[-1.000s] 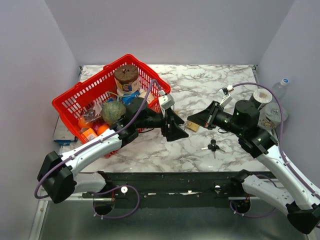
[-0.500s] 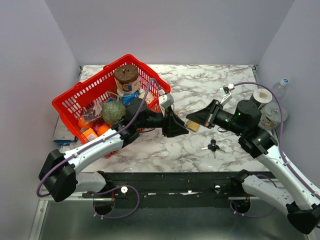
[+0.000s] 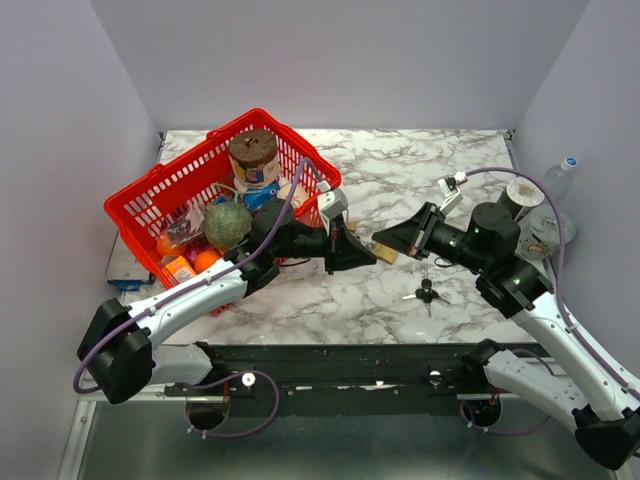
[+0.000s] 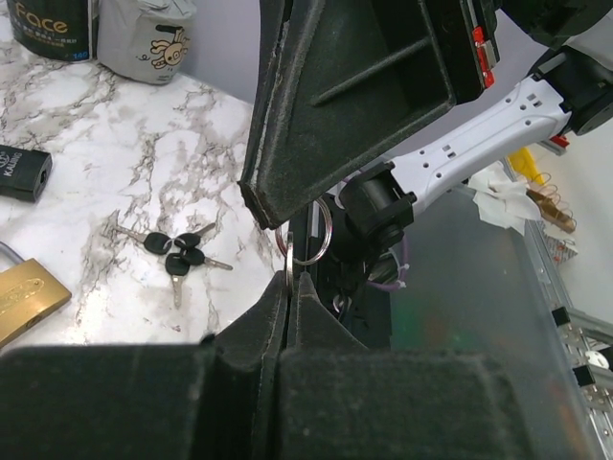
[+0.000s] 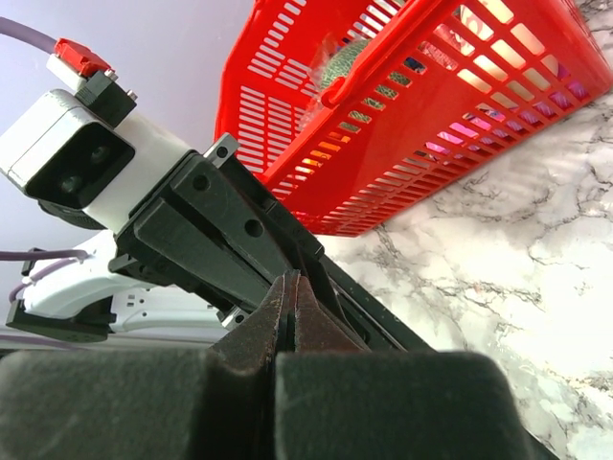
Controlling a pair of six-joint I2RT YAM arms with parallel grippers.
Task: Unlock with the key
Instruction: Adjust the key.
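Over the middle of the marble tabletop point(image 3: 430, 170), to the right of the red basket point(image 3: 180, 160), your left hand point(image 3: 365, 256) and right hand point(image 3: 383, 240) meet tip to tip, both pinched shut. The brass padlock point(image 4: 27, 299) lies flat on the tabletop just beside them, with a bunch of black-headed keys point(image 4: 175, 254) near it. The left hand nips a thin key ring point(image 4: 285, 261); what the right grips is hidden. Make sure the left hold is firm before you release the right. Then turn the key toward the keyhole, which no view shows.
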